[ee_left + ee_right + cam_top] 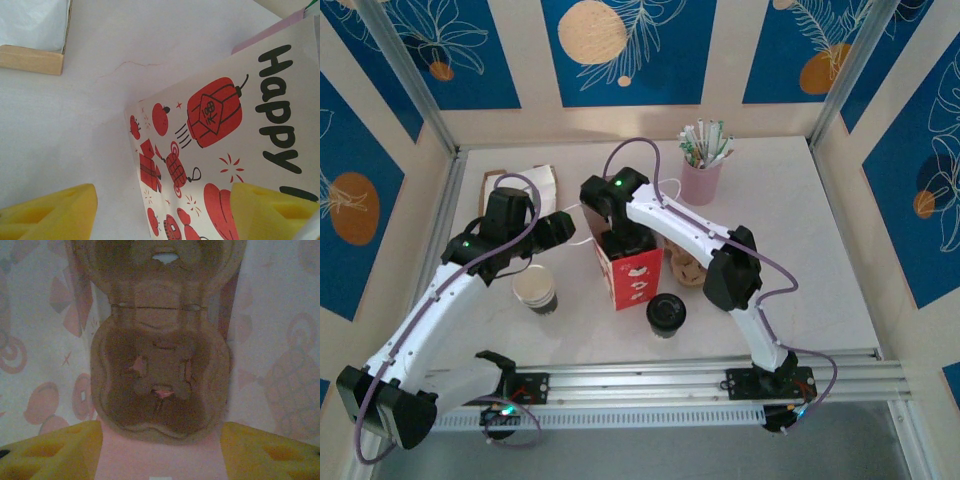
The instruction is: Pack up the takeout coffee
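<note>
Inside bag (632, 278), right end effector (160, 450) spread over brown tray (160, 385); left end effector (160, 212) released at bag's outer wall; takeout coffee (666, 312) stands free just beside.

There are two paper cups: an open cup (535, 287) and a black-lidded cup (666, 312). There is one red-and-white bag (632, 279) and one pink cup of sticks (701, 181).

**Takeout coffee, top view.** Lidded cup (666, 313): a small paper cup with a round black plastic lid, standing upright at lower centre of the frame. Open cup (535, 288): white inside with a dark-banded side, standing upright left of centre.
</note>
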### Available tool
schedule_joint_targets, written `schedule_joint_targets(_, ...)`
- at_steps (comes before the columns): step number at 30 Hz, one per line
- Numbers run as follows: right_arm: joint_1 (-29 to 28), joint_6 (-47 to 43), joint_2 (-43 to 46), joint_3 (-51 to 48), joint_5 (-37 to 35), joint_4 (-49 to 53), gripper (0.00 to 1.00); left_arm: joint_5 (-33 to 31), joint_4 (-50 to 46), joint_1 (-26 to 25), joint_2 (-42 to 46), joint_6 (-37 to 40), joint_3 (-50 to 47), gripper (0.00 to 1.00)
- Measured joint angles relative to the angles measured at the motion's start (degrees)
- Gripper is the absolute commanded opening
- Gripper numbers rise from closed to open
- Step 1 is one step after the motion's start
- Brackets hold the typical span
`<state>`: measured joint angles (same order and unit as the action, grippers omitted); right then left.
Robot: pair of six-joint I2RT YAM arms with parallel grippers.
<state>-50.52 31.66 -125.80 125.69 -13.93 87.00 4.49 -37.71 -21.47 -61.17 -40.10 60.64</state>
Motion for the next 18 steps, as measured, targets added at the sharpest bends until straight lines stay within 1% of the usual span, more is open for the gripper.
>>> schedule_joint_targets(3, -0.1, -0.1, 0.0, 0.7, 0.0, 0.4, 0.70, 0.0, 0.0, 0.0, 0.0, 0.0, 0.0, 0.71)
schedule_joint_targets(7, -0.1, -0.2, 0.2, 1.5, 0.0, 0.7, 0.74, 0.0, 0.0, 0.0, 0.0, 0.0, 0.0, 0.72)
schedule_joint_targets(12, -0.1, -0.2, 0.7, 1.6, 0.0, 0.7, 0.76, 0.0, 0.0, 0.0, 0.0, 0.0, 0.0, 0.73)
schedule_joint_targets(15, -0.1, -0.3, 0.7, 1.6, 0.0, 0.7, 0.82, 0.0, 0.1, 0.0, 0.0, 0.0, 0.0, 0.73)
schedule_joint_targets(18, -0.1, -0.4, 0.9, 1.6, 0.0, 0.7, 0.83, 0.0, 0.3, 0.0, 0.0, 0.0, 0.0, 0.74)
